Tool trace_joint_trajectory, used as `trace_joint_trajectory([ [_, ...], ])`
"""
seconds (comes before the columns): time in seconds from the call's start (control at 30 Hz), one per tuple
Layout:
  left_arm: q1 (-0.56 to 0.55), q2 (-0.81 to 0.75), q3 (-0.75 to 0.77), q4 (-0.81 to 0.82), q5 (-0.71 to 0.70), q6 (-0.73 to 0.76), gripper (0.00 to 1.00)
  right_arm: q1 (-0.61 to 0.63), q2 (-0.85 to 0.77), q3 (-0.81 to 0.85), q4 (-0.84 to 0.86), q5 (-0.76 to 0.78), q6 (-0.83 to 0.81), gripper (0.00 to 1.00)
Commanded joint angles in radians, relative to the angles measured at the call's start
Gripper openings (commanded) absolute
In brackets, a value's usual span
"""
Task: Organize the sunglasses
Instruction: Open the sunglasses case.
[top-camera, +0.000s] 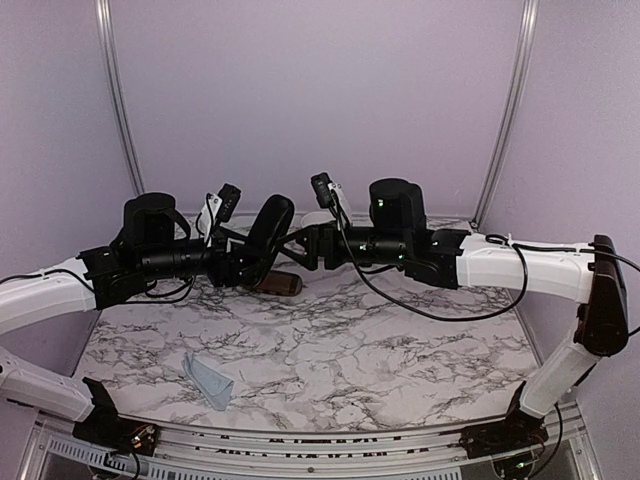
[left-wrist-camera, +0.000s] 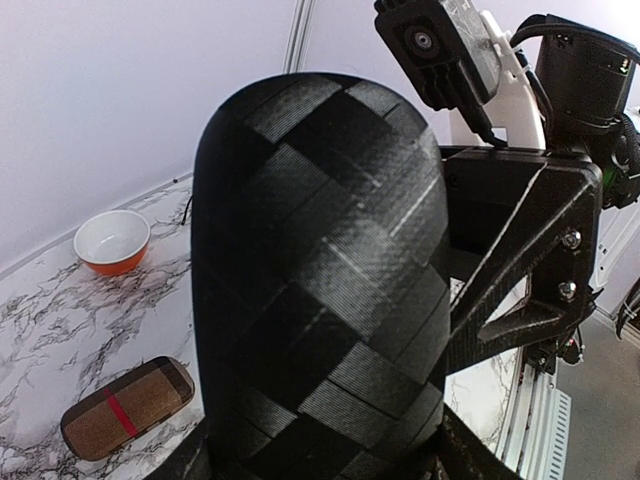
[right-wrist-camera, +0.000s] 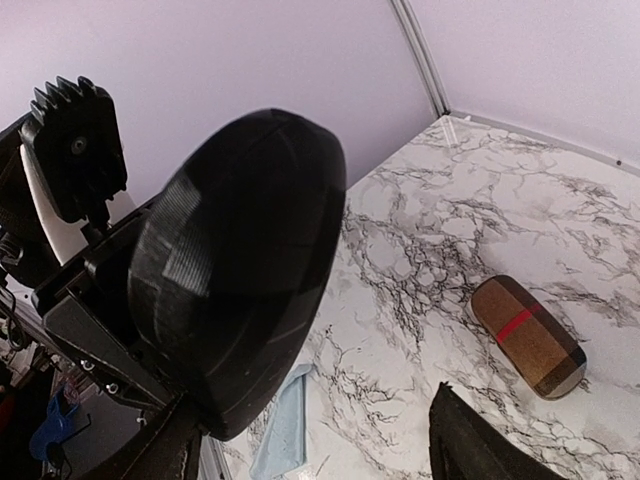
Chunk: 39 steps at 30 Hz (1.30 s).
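Two end effectors meet in the air. My left end effector (left-wrist-camera: 325, 462) grips the black case (left-wrist-camera: 320, 270), fingers (left-wrist-camera: 472, 456) pressed against both its sides. My right end effector (right-wrist-camera: 320, 452) is spread wide just beside that case. Below them a brown case (right-wrist-camera: 528, 336) lies on the worktop (top-camera: 400, 350). I cannot tell where the sunglasses are.

The left tool (top-camera: 254, 268) and right tool (top-camera: 295, 248) meet over the back middle of the desk (top-camera: 400, 350), the upright black case (top-camera: 268, 235) between them, blocking that stretch. Under them lies the brown red-striped case (top-camera: 281, 284). A blue cloth (top-camera: 208, 379) sits front left. An orange bowl (left-wrist-camera: 112, 242) stands, seemingly, by the back wall. Front middle and right are bare marble, passable.
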Motion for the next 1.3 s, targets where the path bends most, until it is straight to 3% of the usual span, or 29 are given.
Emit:
trace_joint_trajectory([
  [0.0, -0.041, -0.064, 0.024, 0.121, 0.224, 0.032, 0.36, -0.092, 0.062, 0.01, -0.124, 0.183, 0.002, 0.75],
  [1.27, -0.042, -0.092, 0.017, 0.165, 0.272, -0.012, 0.32, -0.14, 0.14, -0.054, -0.183, 0.252, -0.055, 0.75],
])
